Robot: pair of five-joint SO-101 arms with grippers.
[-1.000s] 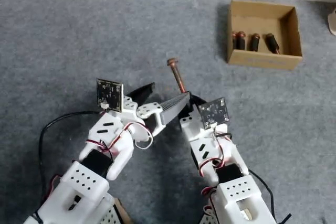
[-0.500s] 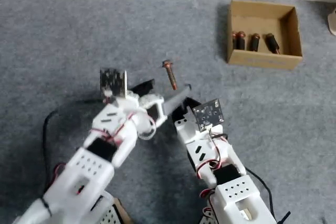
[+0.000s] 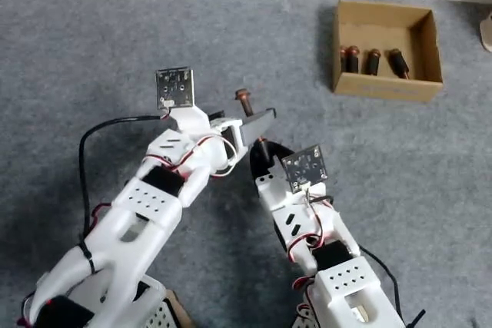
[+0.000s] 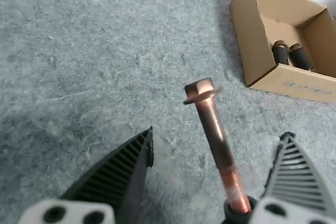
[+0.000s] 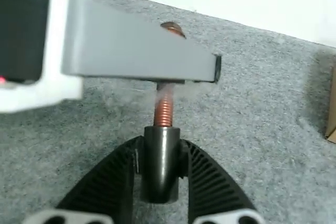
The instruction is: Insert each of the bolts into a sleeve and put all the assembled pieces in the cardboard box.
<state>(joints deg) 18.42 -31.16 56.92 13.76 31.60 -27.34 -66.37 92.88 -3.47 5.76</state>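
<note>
A copper bolt stands tilted over the grey carpet, its threaded end sunk into a black sleeve. My right gripper is shut on that sleeve; in the high view it sits near the middle. My left gripper is open, one finger on each side of the bolt shaft without touching it. Seen from above, the left gripper hides most of the bolt, leaving the head showing. The cardboard box lies at the far right with several assembled pieces inside.
Grey carpet runs all round the arms, open to the left and between the grippers and the box. A pale object sits at the right edge beyond the box. Both arm bases stand at the near edge.
The left arm has stretched farther out over the carpet, carrying its gripper up around the bolt. Less of the bolt shows above the grippers than before. The right arm shifted slightly left.
</note>
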